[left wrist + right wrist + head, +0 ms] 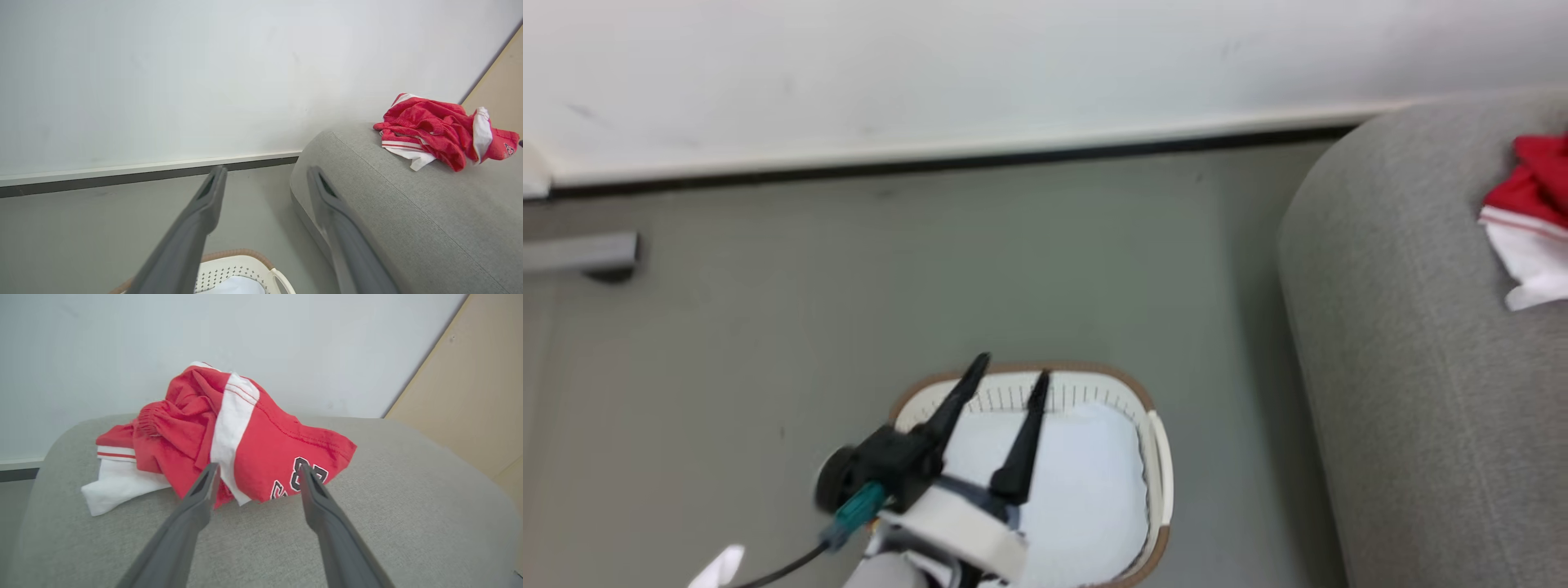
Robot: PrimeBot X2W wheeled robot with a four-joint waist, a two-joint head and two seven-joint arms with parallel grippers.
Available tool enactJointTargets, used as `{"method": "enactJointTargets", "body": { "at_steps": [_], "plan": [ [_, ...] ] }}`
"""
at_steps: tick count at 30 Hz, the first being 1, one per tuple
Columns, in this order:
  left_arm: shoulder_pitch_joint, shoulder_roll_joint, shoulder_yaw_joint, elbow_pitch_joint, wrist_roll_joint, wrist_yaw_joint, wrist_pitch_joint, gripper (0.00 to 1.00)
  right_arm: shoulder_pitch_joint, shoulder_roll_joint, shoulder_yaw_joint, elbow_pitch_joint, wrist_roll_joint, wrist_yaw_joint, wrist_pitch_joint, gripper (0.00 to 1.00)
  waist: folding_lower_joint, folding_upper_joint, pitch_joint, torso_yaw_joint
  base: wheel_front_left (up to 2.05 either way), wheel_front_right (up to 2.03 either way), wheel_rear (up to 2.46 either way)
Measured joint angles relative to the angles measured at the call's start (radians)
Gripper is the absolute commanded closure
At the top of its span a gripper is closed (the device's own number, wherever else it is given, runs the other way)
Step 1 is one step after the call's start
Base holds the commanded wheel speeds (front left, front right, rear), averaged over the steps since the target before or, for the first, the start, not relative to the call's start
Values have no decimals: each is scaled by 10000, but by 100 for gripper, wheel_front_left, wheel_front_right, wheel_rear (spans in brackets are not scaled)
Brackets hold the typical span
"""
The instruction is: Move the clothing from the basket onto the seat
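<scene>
Right wrist view: looking along the right tool (258,469), spread wide with nothing clamped, tips at the near edge of the jersey (265,441). Lying crumpled on the sofa (367,506), toward its far end, number print showing, white trim trailing left. Seen from the head: left tool (1011,367) likewise spread and empty, hovering over the basket (1156,457) on the floor, left of the sofa and apart from it. Holding a pale cloth (1086,490) and no red that can be made out, though partly hidden by the arm. Judged as the tail of the placing step: jersey down on the seat, no grip on it. Next, probably: draw the right tool straight back and up, keeping the tips clear of loose folds so as not to drag fabric toward the edge; then check the basket for anything red under the pale cloth.
</scene>
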Motion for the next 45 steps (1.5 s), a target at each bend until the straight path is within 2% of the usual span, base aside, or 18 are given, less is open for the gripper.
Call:
{"method": "enactJointTargets", "body": {
  "at_steps": [5,9,15,21,30,35,45],
  "plan": [
    [1042,130,911,-115,238,395,0,0,1634,1358,272,-2180,-94,0,0,0,-2,0,-904,-73,0,0,0],
    [1874,136,1661,-249,376,470,-2,0,2651,2086,1112,-3292,-17,0,-8,0,-3,0,-1571,-33,0,0,0],
    [3062,-69,2708,-274,583,299,0,0,3911,2579,2357,-4199,265,0,-17,0,-3,0,-2454,222,0,0,0],
    [3705,-240,3620,-150,953,-148,-2,0,4819,2890,3233,-4755,512,0,-17,0,-3,0,-3040,667,0,0,0],
    [4075,-569,4529,2,1388,-859,-2,0,5758,2974,4364,-4621,1340,0,-17,0,-2,0,-3435,1023,0,0,0],
    [4088,-640,4725,148,1544,-1028,-2,0,5875,2980,4903,-4560,1613,0,-17,0,-1,0,-3451,974,0,0,0],
    [4083,-671,4644,349,1616,-1210,-2,0,5874,2978,5051,-4638,1822,0,-17,0,0,0,-3458,900,0,0,0]
  ]
}}
